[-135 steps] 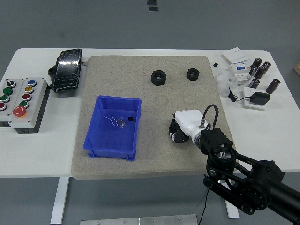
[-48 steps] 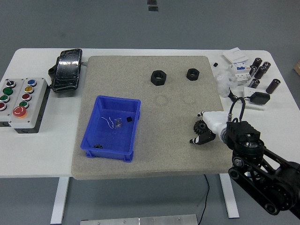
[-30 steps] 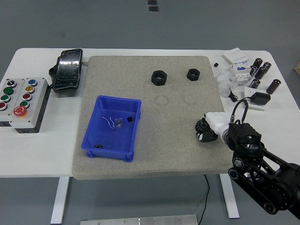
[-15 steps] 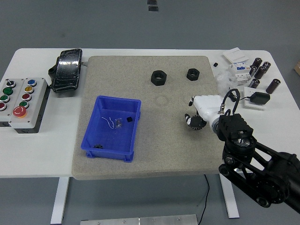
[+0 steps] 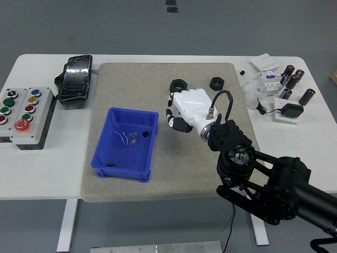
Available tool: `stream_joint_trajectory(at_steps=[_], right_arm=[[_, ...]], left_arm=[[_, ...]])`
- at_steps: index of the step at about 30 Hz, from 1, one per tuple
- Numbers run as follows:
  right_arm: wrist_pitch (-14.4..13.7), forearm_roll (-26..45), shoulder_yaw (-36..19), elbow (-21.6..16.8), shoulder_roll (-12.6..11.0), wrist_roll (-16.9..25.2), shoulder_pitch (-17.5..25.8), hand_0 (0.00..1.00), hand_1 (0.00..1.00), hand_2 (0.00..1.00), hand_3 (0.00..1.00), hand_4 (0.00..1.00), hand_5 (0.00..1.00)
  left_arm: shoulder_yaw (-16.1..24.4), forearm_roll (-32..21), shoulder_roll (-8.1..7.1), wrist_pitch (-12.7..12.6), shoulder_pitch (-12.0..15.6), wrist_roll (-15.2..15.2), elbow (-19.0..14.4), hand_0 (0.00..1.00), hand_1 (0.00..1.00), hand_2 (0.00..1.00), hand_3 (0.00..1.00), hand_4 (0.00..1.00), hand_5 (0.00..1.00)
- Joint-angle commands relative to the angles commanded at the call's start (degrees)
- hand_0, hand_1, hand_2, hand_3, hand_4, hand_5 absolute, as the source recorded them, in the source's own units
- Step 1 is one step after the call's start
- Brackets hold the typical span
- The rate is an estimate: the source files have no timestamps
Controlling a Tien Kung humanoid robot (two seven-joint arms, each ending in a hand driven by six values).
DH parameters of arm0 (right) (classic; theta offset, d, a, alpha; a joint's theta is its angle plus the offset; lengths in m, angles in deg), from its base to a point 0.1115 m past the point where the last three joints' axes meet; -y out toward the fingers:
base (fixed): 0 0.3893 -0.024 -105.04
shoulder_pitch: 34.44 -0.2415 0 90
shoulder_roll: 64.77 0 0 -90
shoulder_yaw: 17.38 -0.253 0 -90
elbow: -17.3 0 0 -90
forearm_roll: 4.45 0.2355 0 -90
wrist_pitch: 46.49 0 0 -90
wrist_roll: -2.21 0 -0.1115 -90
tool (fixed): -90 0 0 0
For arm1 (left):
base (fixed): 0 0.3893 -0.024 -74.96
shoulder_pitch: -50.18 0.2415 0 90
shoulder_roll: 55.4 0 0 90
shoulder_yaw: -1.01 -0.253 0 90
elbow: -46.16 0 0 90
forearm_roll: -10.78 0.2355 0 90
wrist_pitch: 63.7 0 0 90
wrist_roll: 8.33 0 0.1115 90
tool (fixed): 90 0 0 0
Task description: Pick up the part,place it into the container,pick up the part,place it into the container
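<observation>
Hovering right hand (image 5: 181, 110), fingers loosely apart | near hex nut (image 5: 177, 84), lying flat | bin (image 5: 116, 166) left

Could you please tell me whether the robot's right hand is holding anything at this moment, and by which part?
Nothing: the right hand hovers open just in front of the larger black nut, not yet grasping it.

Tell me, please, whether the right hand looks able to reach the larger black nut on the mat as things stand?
Probably yes: the right hand hovers right beside the larger black nut, fingers loosely curled and holding nothing, and nothing lies between them.
</observation>
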State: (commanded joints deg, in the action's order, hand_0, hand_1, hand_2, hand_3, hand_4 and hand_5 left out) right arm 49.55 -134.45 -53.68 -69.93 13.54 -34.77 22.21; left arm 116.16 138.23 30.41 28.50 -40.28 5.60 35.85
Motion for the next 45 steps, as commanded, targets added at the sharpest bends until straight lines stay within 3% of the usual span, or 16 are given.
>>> stream_joint_trajectory(at_steps=[2,3,8,9,16,20,21,32,38,39,44,45], right_arm=[[2.9,0.4,-1.1,-0.1,-0.5,0.0,0.5,0.335,0.561,0.669,0.665,0.676,0.471],[4.7,0.8,-1.7,-0.1,-0.7,0.0,0.7,0.351,0.674,0.867,0.854,0.891,0.568],[12.8,2.8,-3.8,-0.9,-2.0,0.0,2.0,0.351,0.674,0.867,0.854,0.891,0.568],[14.3,3.2,-4.0,-1.0,-2.2,0.0,2.2,0.319,0.651,0.887,0.902,0.948,0.598],[21.7,4.5,-5.1,-0.8,-3.3,0.0,3.6,0.304,0.624,0.863,0.895,0.964,0.603],[22.6,4.3,-5.8,-0.2,-4.1,0.0,4.3,0.304,0.624,0.863,0.895,0.964,0.603],[22.5,4.2,-6.2,0.0,-4.3,0.0,4.5,0.29,0.598,0.815,0.862,0.966,0.609],[21.0,3.0,-11.5,1.6,-6.2,0.0,6.8,0.285,0.57,0.792,0.828,0.955,0.605],[20.3,3.5,-11.8,3.8,-6.4,0.0,7.5,0.278,0.557,0.775,0.815,0.933,0.59],[20.1,3.6,-11.6,4.2,-6.3,0.0,7.6,0.266,0.516,0.735,0.776,0.857,0.555],[18.1,3.6,-10.9,6.2,-5.8,0.0,7.9,0.266,0.516,0.735,0.776,0.857,0.555],[17.5,3.4,-10.7,6.4,-5.7,0.0,7.9,0.225,0.427,0.644,0.687,0.692,0.507]], left_arm=[[0.0,0.0,0.02,0.0,0.0,0.0,0.0,0.616,0.559,0.546,0.624,0.701,0.313],[0.0,-0.1,0.03,0.0,0.0,0.0,0.0,0.616,0.558,0.547,0.625,0.704,0.319],[-0.2,-0.4,0.1,0.0,-0.1,0.0,0.0,0.616,0.558,0.547,0.625,0.704,0.319],[-0.3,-0.4,0.11,0.0,-0.1,0.0,0.0,0.616,0.557,0.546,0.625,0.705,0.322],[-0.5,-0.7,0.14,-0.1,-0.1,0.0,0.0,0.616,0.556,0.546,0.625,0.706,0.323],[-0.5,-0.7,0.15,-0.1,-0.1,0.1,0.0,0.616,0.556,0.546,0.625,0.706,0.323],[-0.5,-0.8,0.16,-0.1,-0.1,0.0,0.0,0.617,0.558,0.546,0.625,0.706,0.324],[-0.6,-0.9,0.25,-0.1,-0.2,0.0,0.0,0.616,0.558,0.547,0.625,0.705,0.322],[-0.7,-1.0,0.25,-0.1,-0.2,-0.1,0.0,0.617,0.558,0.546,0.625,0.704,0.322],[-0.7,-1.0,0.25,-0.1,-0.2,-0.1,0.0,0.616,0.558,0.547,0.625,0.704,0.318],[-0.8,-1.1,0.3,-0.1,-0.2,-0.2,0.0,0.616,0.558,0.547,0.625,0.704,0.318],[-0.9,-1.2,0.31,-0.1,-0.2,-0.2,0.0,0.616,0.558,0.547,0.625,0.702,0.317]])
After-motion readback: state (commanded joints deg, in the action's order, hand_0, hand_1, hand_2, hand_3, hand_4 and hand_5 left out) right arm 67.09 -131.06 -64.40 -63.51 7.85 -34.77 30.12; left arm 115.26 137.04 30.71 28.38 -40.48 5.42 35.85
